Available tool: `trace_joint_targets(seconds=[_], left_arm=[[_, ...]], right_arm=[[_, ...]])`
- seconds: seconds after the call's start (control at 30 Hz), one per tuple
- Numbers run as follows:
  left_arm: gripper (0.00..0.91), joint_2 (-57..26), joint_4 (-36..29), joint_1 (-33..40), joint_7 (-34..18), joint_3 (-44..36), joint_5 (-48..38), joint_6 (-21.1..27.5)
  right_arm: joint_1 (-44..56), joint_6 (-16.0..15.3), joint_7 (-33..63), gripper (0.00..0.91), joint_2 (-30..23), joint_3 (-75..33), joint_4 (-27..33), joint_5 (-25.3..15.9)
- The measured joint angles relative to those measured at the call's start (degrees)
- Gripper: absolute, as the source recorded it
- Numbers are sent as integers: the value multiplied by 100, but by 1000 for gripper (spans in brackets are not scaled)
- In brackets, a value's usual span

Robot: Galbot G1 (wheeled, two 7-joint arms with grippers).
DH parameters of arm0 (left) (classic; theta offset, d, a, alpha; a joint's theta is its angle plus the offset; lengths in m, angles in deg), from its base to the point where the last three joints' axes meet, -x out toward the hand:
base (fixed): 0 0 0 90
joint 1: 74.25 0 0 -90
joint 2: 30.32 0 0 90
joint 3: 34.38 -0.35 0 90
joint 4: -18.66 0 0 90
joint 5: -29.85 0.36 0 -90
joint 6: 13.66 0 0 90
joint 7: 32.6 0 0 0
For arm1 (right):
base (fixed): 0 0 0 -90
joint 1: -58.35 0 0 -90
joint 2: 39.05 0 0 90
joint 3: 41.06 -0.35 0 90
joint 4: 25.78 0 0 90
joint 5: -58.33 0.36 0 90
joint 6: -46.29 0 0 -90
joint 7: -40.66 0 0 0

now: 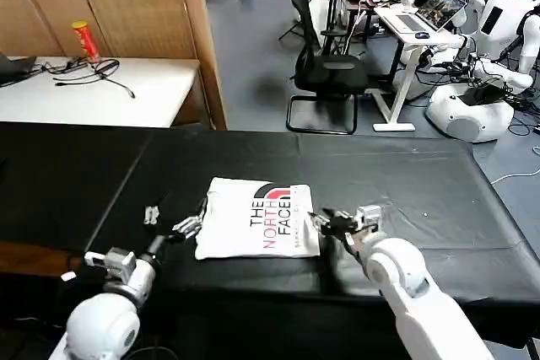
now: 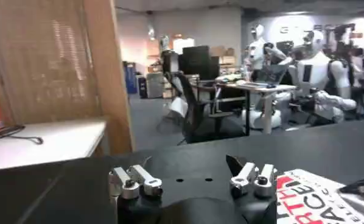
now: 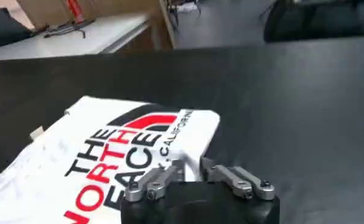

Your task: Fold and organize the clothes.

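T-shirt (image 1: 257, 221), already folded into a compact rectangle with its black-and-red logo print face up, lies on the black desk (image 1: 405, 183) near the robot's edge, roughly centred between the two arms. The left gripper (image 1: 187, 227) sits just beside the shirt's left edge, fingers spread and holding nothing. The right gripper (image 1: 342, 223) sits at the right edge, its fingers nearly closed with the cloth between them. Flanking the bundle this way probably lets both arms square it up or slide it to a tidy final spot; folding looks essentially finished.
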Motion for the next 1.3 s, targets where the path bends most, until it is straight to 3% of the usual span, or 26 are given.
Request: trace_joint_targets(seconds=[0.17, 0.4, 0.7, 0.87, 1.07, 1.3], left_arm=[[878, 17, 79, -79, -12, -43, -39, -417], [878, 57, -23, -335, -274, -27, -64, -276], [878, 174, -451, -1167, -400, 124, -8, -518], [878, 277, -633, -1717, -413, 198, 109, -628], [878, 417, -722, -2295, -474, 328, 146, -655], [878, 484, -847, -2666, -469, 484, 28, -630]], right_arm=[[472, 64, -122, 878, 226, -194, -491, -477], [1337, 1262, -139, 878, 305, -566, -1137, -1274], [3142, 3231, -28, 878, 121, -1092, -1815, -2512], [4009, 4005, 335, 878, -26, -1273, -2010, -2967], [4980, 4419, 733, 878, -207, -1339, -2176, -3051], [5759, 4430, 1130, 878, -339, -1180, -2366, -2890]])
